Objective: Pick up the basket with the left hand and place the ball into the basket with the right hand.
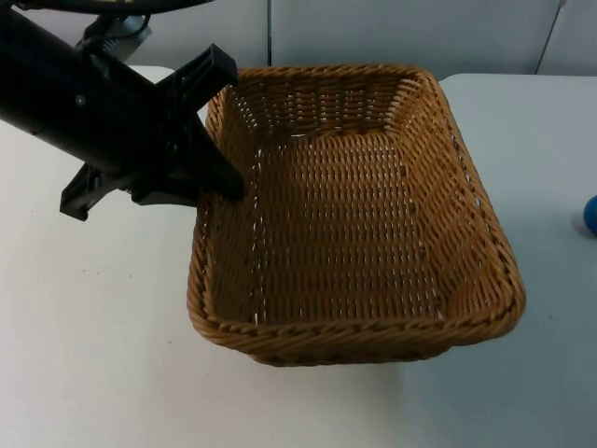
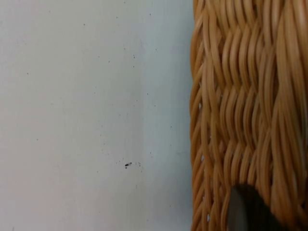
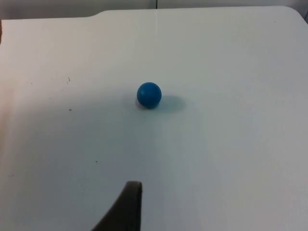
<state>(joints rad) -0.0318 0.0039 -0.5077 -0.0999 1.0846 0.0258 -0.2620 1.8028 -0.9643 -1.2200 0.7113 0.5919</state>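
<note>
One wicker basket (image 1: pixel 354 327) at mid-counter, rectangular, open side up, nothing inside. Sits between the two arms' sides, with bare white counter (image 1: pixel 93 355) all round it and the grey partition wall (image 1: pixel 373 28) behind.

Left arm: reaches in slantwise from the far left corner, forearm low over the counter, wrist turned toward the basket's left wall. Left gripper (image 1: pixel 216 173) set on that left rim, fingers (image 2: pixel 245 209) closed across the woven wall, one dark tip lying against the weave in the left wrist view. Whether the basket is off the counter or resting on it: hard to tell.

Right arm: waits to the right, pointed down and forward over open counter. Right gripper (image 3: pixel 129 207) hangs above the counter, near the blue ball (image 3: pixel 148 95) but apart from it, holding nothing. How far open: cannot tell.

Blue ball: rests on the counter, well apart from the basket's right side, just cut by the frame's edge in the top view (image 1: pixel 591 215).
</note>
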